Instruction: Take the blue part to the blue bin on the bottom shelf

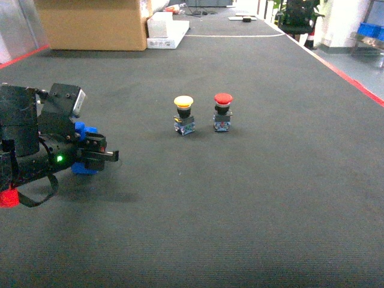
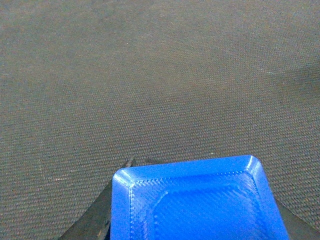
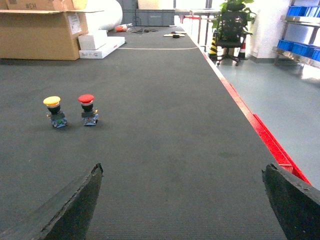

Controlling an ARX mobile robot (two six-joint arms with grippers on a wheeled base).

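Plastic, by the look of it: the blue part (image 2: 200,200) showed a hard, faintly textured face with chamfered corners, so I judged it light, stiff and a little slick, best pinched across its two flat sides rather than by the bevelled edges. It sat between the fingers of the left hand (image 1: 99,153), whose dark fingers (image 2: 95,220) flanked it on either side in the wrist view; the hand looked clenched on it, low over the dark ribbed worktop (image 1: 240,210), though whether the part had left the surface I could not tell.

The right hand (image 3: 185,200) was spread wide with nothing between its two dark fingers, aimed down the length of the worktop.

Well ahead and to the right of the left hand stood a yellow-capped push button (image 1: 183,114) and a red-capped push button (image 1: 222,111), close together, upright, nowhere near the grasp.

As for writing, the cardboard box (image 3: 45,30) far off bore a white label and some dark letters near its top edge, too small for me to read. Nothing legible showed on the part. Blue bins (image 3: 300,47) sat on a distant rack to the right.
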